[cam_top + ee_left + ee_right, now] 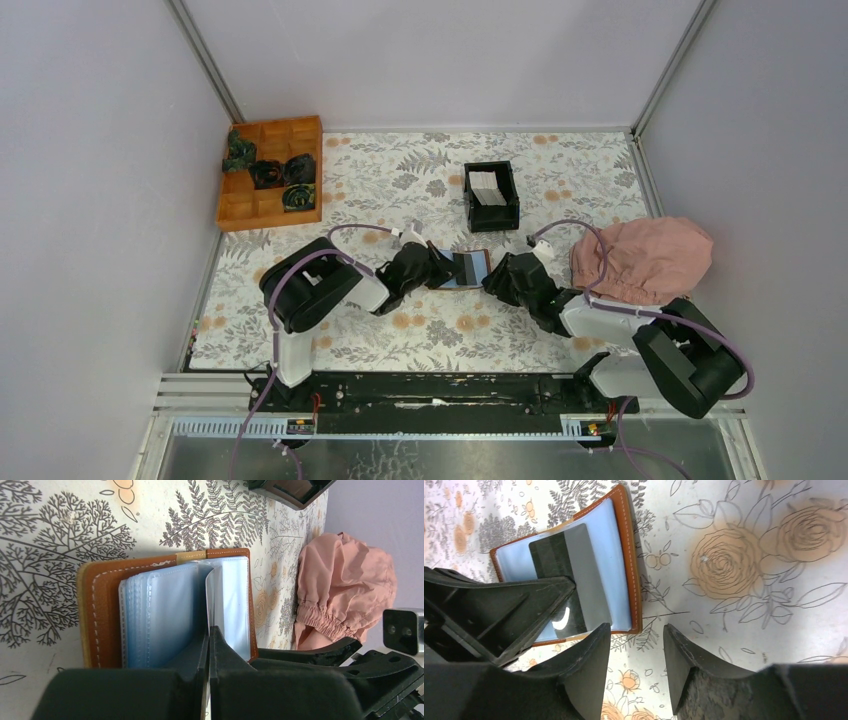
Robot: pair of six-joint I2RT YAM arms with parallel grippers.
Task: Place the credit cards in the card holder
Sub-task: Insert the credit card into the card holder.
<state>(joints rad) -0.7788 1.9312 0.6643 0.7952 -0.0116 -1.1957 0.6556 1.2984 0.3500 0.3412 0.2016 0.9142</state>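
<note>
The card holder point(470, 268) lies open on the flowered cloth between my two grippers: brown leather with clear sleeves point(165, 615). My left gripper point(209, 630) is shut on the edge of one clear sleeve, holding it up from the stack. In the right wrist view a grey panel with a dark stripe shows at the lifted sleeve; whether it is a card, and if so how far in it sits, I cannot tell. My right gripper point(636, 630) stands open just off the holder's near edge, with only cloth between its fingers. White credit cards point(485, 187) rest in a black box.
The black box point(512, 195) stands just behind the holder. An orange wooden tray point(262, 205) with dark objects is at the back left. A pink cloth bundle point(645, 258) lies on the right, close to my right arm. Walls enclose the table on three sides.
</note>
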